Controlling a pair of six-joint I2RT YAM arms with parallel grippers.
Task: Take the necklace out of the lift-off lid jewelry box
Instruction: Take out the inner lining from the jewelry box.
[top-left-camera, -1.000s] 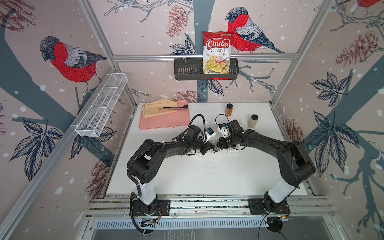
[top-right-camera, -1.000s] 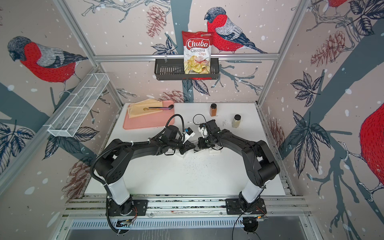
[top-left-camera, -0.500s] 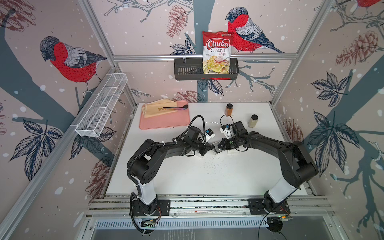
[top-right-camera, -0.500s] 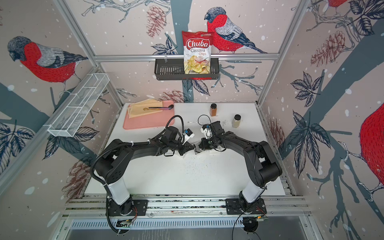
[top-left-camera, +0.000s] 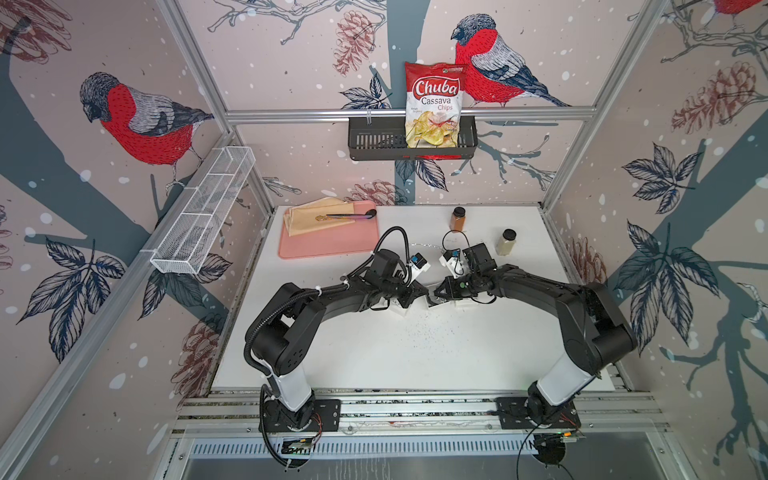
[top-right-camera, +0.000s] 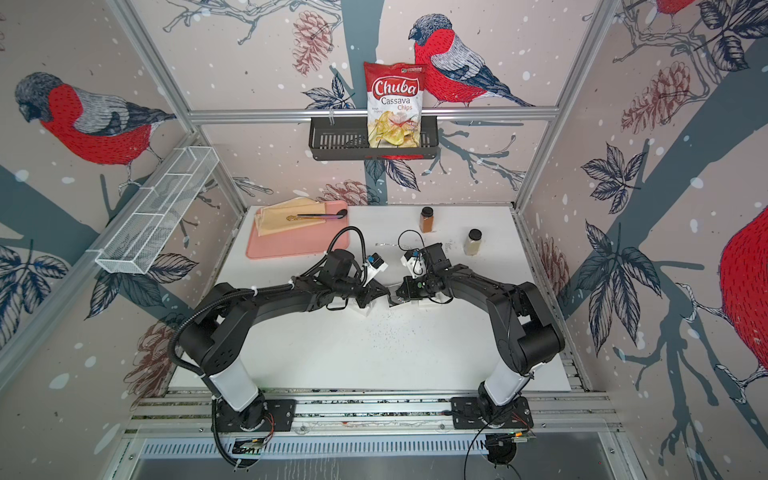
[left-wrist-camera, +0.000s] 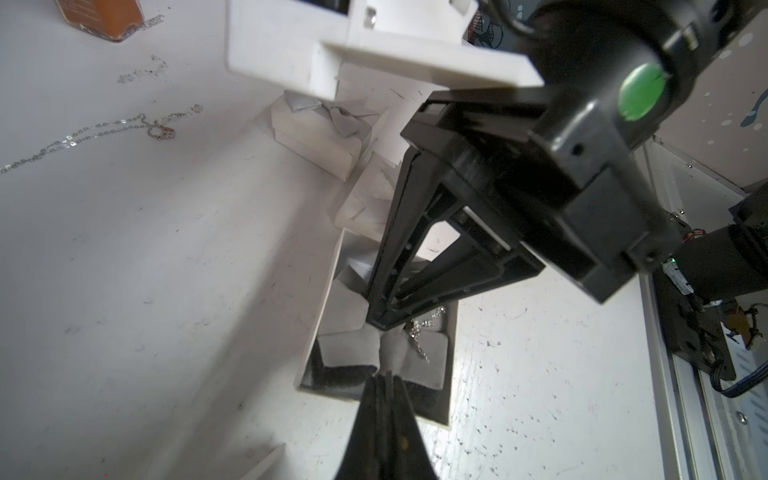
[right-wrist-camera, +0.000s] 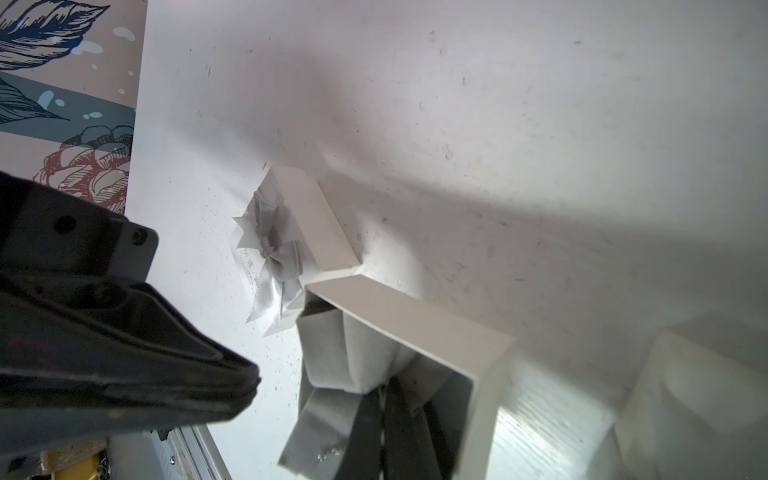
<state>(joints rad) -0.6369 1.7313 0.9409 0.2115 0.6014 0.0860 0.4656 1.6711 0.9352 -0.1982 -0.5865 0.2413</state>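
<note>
Left wrist view, white box, grey velvet pad, silver necklace, left claw, right claw, both clenched.

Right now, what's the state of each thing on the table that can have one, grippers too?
White cardboard jewelry box: open.
Silver chain necklace: inside the box, on the grey insert.
Left gripper: shut, tips in the air by the box.
Right gripper: shut, tips inside the box.
Orange spice jar: upright, capped.
Pale spice jar: upright, capped.
</note>
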